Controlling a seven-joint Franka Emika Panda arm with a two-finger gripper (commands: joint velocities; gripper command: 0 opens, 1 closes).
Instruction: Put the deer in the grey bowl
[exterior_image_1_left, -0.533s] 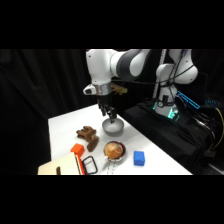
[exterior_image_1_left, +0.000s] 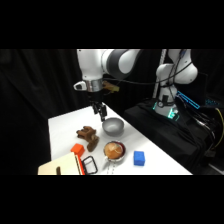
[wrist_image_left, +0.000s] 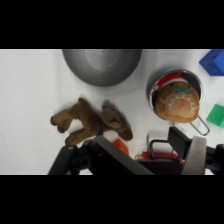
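The deer (exterior_image_1_left: 87, 136), a dark-brown lumpy toy, lies on the white table (exterior_image_1_left: 65, 125) just left of the grey bowl (exterior_image_1_left: 113, 126). My gripper (exterior_image_1_left: 101, 112) hangs above the table between them, over the bowl's left rim, open and holding nothing. In the wrist view the deer (wrist_image_left: 92, 121) lies just beyond my black linkage (wrist_image_left: 100, 157), and the grey bowl (wrist_image_left: 102, 65) sits past it at the top, with nothing in it.
A wire-handled strainer (exterior_image_1_left: 114, 150) with a tan-brown toy (wrist_image_left: 176, 103) stands in front of the bowl. An orange block (exterior_image_1_left: 77, 149), a blue block (exterior_image_1_left: 139, 158), a tan board (exterior_image_1_left: 57, 167) and a black frame (exterior_image_1_left: 90, 164) lie near the front edge. A green piece (wrist_image_left: 217, 114) shows at right.
The gripper has shifted a little to the left, from over the bowl toward the deer. The things on the table have not moved.
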